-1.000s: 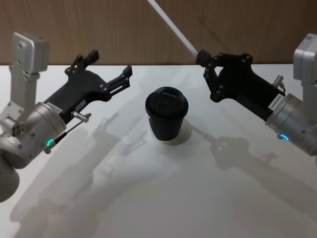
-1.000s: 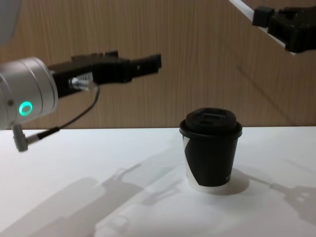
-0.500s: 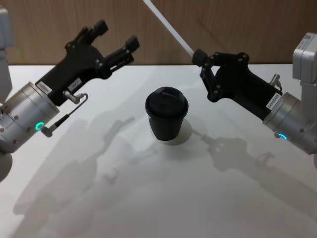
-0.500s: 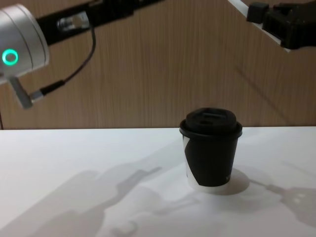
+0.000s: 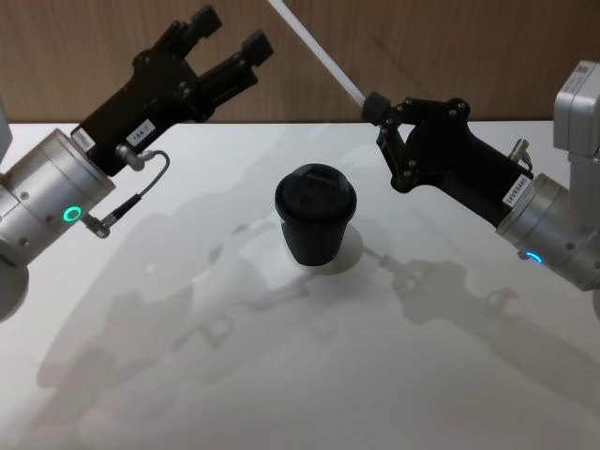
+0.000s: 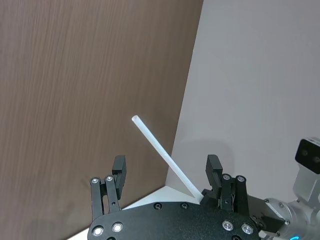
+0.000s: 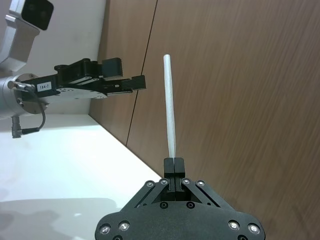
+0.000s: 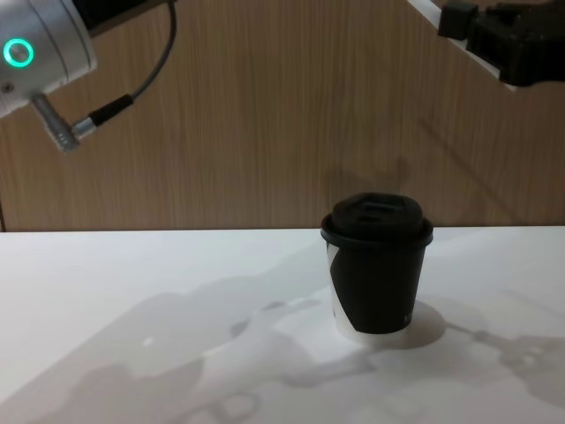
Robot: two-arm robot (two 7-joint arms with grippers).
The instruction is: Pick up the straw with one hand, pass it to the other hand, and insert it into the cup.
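At the upper right of the head view, the right tool [image 5: 373,103] is clamped on the lower end of the straw [image 5: 317,49]. The straw slants up and left to the frame's top edge, in the air above and behind the cup [image 5: 316,225]. The cup stands alone at the centre of the tabletop [image 5: 187,375].

Over the last second the right tool has barely shifted. The left tool [image 5: 232,33] has climbed from the middle left to the upper left, its fingers spread wide and aimed at the straw's free upper part. In the left wrist view the straw [image 6: 160,150] now crosses the gap between those parted fingers, while the head view shows the two near but apart. I judge the pickup done and the handover about to be made. The left tool must close in further before it can pinch, and the insertion is still to come.

The straw is a thin, straight, smooth white plastic tube. It is probably light and slippery, so a pinch well along its length would steady it. The cup has a matte black paper body with a curved white patch and a black plastic lid [image 5: 316,190] with a raised oval top. Both tools are black, blocky and angular, on silver cylinder wrists [image 5: 47,197]. The tabletop is smooth and white with soft shadows, and behind it stands a brown wood-grain wall [image 8: 221,132].
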